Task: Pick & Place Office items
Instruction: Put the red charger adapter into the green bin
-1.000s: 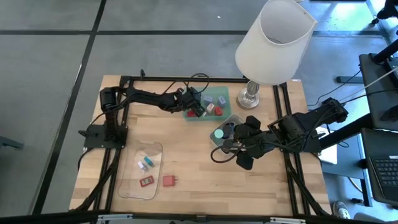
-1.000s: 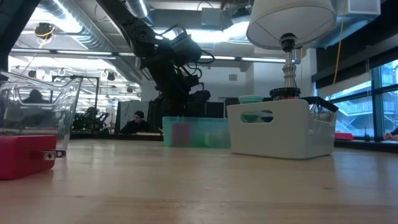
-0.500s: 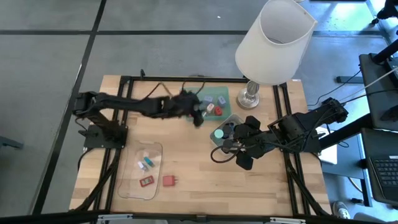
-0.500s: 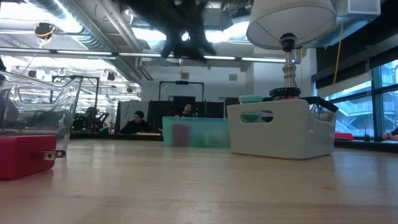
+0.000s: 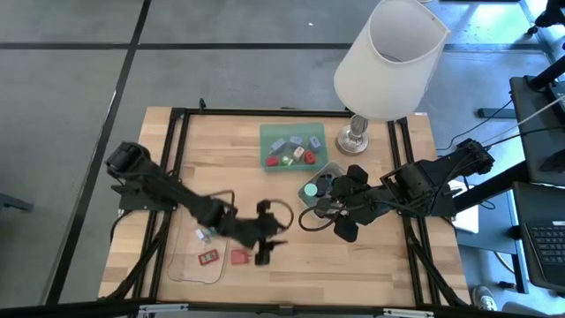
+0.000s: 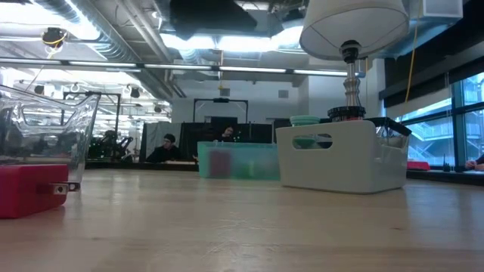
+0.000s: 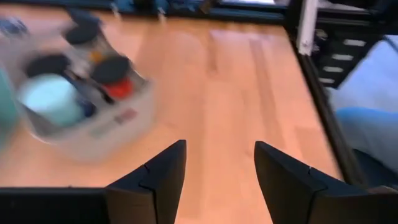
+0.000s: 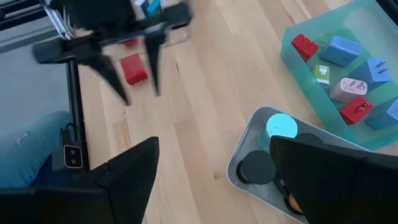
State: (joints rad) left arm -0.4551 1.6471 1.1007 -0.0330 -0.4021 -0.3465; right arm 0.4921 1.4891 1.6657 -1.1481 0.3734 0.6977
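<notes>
High view: left hand (image 5: 268,250) spread, empty, just beside red block (image 5: 240,257) on counter (image 5: 388,265) by clear tray (image 5: 181,265). Right hand (image 5: 331,212) spread over grey tray (image 5: 328,168). Most items sorted; block left.

Two dark, matte-black arms here, each built of chunky jointed segments with rounded housings at the joints. Thin black cables loop off the left arm (image 5: 190,205) near its wrist, and another curls under the right arm (image 5: 424,181). The left gripper (image 7: 217,171) carries two black wedge-shaped fingers with faint seam lines; the right gripper (image 8: 211,171) shows broad, flat black fingers with angled edges.
</notes>
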